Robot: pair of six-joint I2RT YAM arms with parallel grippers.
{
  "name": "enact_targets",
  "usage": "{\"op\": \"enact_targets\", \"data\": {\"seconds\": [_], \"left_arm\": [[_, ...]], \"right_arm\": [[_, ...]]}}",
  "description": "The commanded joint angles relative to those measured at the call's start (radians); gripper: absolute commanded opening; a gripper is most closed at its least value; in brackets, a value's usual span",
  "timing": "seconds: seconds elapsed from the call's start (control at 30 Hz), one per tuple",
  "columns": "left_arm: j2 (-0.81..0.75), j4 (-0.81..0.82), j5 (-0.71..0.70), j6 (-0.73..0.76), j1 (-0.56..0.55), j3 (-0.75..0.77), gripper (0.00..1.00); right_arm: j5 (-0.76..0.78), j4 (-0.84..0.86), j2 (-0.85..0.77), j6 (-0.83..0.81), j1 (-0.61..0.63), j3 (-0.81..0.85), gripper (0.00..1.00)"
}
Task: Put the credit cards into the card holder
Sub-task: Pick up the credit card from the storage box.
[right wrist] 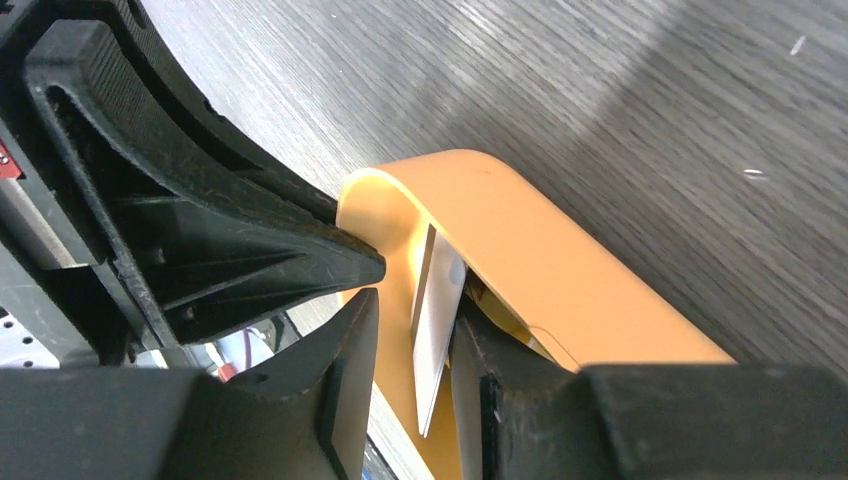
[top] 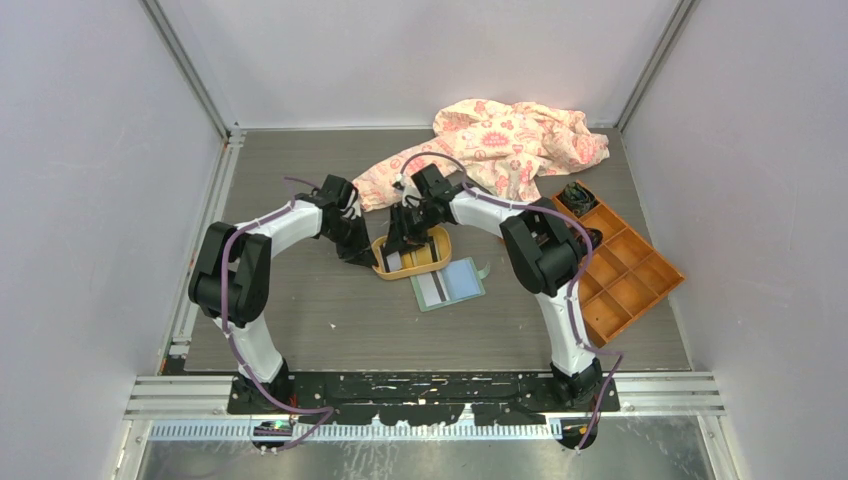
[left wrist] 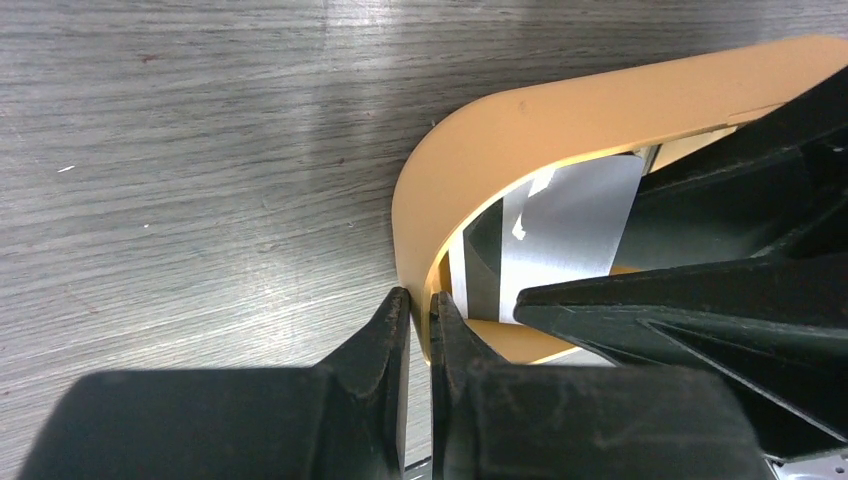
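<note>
Clamps the left tool (left wrist: 420, 308) on the rim of the orange tray (left wrist: 560, 120), mid worktop (top: 330, 330). Straddles, jaws apart, a credit card (right wrist: 440, 290) standing on edge in the tray with the right tool (right wrist: 415, 320). Finds the card holder (top: 465, 280) open just beside the tray, toward the near edge, striped card (top: 433, 291) on it.

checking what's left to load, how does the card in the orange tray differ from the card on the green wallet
The tray card stands tilted on edge in the orange tray; the wallet card lies flat on the open card holder. The tray card is between the fingers of the right gripper; no gripper touches the wallet card. Both are pale with a dark stripe.
</note>
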Motion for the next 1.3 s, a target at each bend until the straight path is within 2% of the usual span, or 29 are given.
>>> {"op": "enact_targets", "data": {"seconds": [0.0, 0.13, 0.33, 0.43, 0.57, 0.7, 0.83, 0.93, 1.27], "left_arm": [[-0.021, 0.039, 0.064, 0.011, 0.002, 0.034, 0.02], [-0.021, 0.04, 0.07, 0.01, 0.003, 0.034, 0.03], [-0.034, 0.036, 0.06, 0.012, 0.008, 0.032, 0.03], [-0.05, 0.034, 0.045, 0.011, 0.015, 0.028, 0.02], [-0.064, 0.034, 0.032, 0.007, 0.039, 0.021, 0.02], [-0.064, 0.036, 0.038, 0.003, 0.048, 0.022, 0.02], [-0.063, 0.038, 0.043, 0.004, 0.049, 0.022, 0.02], [-0.063, 0.039, 0.045, 0.004, 0.05, 0.022, 0.03], [-0.065, 0.044, 0.06, 0.003, 0.056, 0.022, 0.05]], "right_arm": [[-0.05, 0.052, 0.029, 0.038, 0.006, 0.021, 0.37], [-0.015, 0.024, 0.035, 0.015, 0.008, 0.033, 0.34], [-0.022, 0.019, 0.021, 0.006, 0.006, 0.04, 0.07], [-0.081, 0.061, 0.006, 0.034, 0.0, 0.03, 0.02], [-0.16, 0.139, -0.006, 0.092, -0.017, 0.009, 0.02], [-0.175, 0.144, -0.008, 0.099, -0.04, 0.006, 0.06], [-0.189, 0.148, -0.007, 0.107, -0.056, 0.001, 0.19], [-0.194, 0.144, -0.003, 0.106, -0.058, 0.002, 0.24], [-0.195, 0.138, 0.012, 0.114, -0.058, 0.005, 0.29]]}}
